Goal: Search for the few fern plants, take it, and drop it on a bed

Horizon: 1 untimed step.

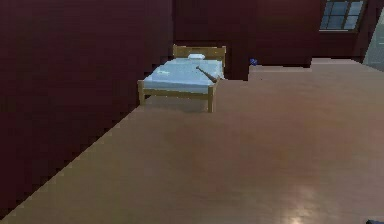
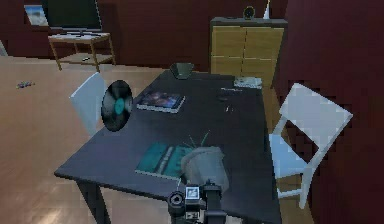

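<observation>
A bed point(image 1: 184, 78) with a pale wooden frame, a light blue cover and a white pillow stands against the dark red wall in the forward view's upper middle. In the arm side view my gripper point(image 2: 188, 206) pokes up from the bottom edge over the near end of a dark table point(image 2: 120, 145). Right behind it a grey rounded lump point(image 2: 206, 162) lies on the tabletop. I cannot tell whether the gripper holds anything. A thin green fern shape can be made out.
On the table are a standing black record point(image 2: 118, 103), a magazine point(image 2: 160, 101), a teal book point(image 2: 158, 160) and a dark box point(image 2: 182, 70). White chairs point(image 2: 306, 128) point(image 2: 90, 95) flank it. A wooden dresser point(image 2: 244, 50) and a TV stand point(image 2: 84, 44) stand behind. Wooden floor point(image 1: 230, 150) leads to the bed.
</observation>
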Motion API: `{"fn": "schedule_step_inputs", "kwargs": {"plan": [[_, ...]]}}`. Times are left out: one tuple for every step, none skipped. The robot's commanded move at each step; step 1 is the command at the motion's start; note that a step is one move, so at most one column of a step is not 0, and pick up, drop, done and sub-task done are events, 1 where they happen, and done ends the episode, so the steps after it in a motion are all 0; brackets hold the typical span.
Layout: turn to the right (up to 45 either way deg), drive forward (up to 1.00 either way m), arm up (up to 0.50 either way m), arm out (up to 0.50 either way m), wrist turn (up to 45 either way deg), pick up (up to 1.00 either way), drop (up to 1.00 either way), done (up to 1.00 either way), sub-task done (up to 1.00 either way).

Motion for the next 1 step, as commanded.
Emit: {"fn": "schedule_step_inputs", "kwargs": {"plan": [[0.0, 0.00, 0.00, 0.00, 0.0, 1.00, 0.00, 0.00, 0.00]]}}
